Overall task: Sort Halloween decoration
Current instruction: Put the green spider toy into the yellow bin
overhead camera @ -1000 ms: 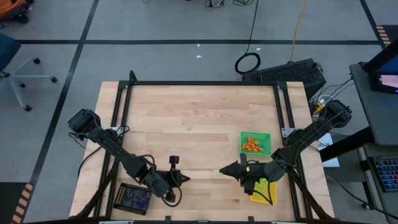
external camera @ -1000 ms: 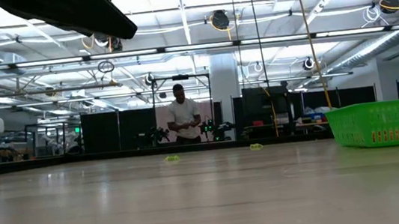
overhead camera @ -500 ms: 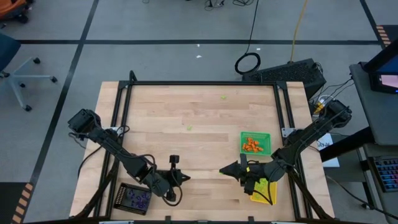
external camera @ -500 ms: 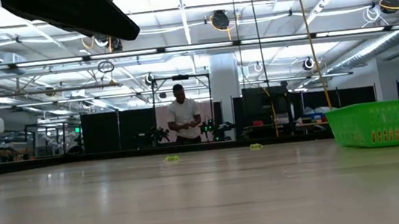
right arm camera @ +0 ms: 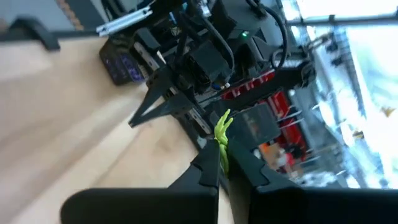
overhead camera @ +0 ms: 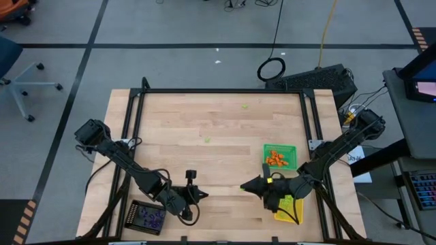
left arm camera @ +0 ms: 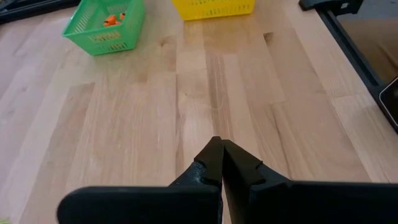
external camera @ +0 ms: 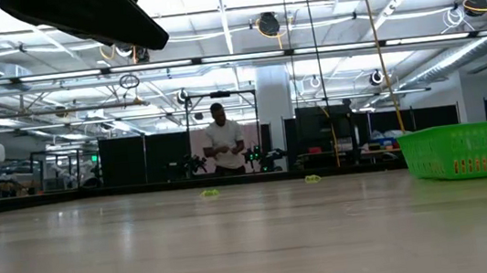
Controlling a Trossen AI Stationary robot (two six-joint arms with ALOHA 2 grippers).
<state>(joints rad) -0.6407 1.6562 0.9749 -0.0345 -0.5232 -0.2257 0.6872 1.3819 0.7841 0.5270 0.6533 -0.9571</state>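
Observation:
My right gripper [overhead camera: 244,187] hovers above the near middle of the table, pointing level toward the left edge, shut on a lime-green Halloween decoration [right arm camera: 222,126]. Facing it, my left gripper [overhead camera: 206,194] is shut and holds nothing, as the left wrist view [left arm camera: 221,146] shows. Two more lime-green pieces [overhead camera: 245,106] [overhead camera: 208,139] lie on the bare wood. Orange pieces lie in the green tray [overhead camera: 291,149], and purple ones in the black tray [overhead camera: 132,215]. The yellow tray [overhead camera: 289,211] sits under my right arm. My right gripper pinches the lime-green trinket's lower end [right arm camera: 222,149] between its two fingertips. The rest of the piece sticks out past the tips. The fingers are level and come from the table's right. The trinket is lifted clear of the table.
A black frame [overhead camera: 218,91] runs along the table's far and side edges. In the low view the green tray [external camera: 475,149] stands at the right, and a person stands in the room far behind the table. Bare wood lies between the two grippers and the far edge.
My right gripper has rolled a little about the line it points along, staying in place with the lime-green trinket still pinched.

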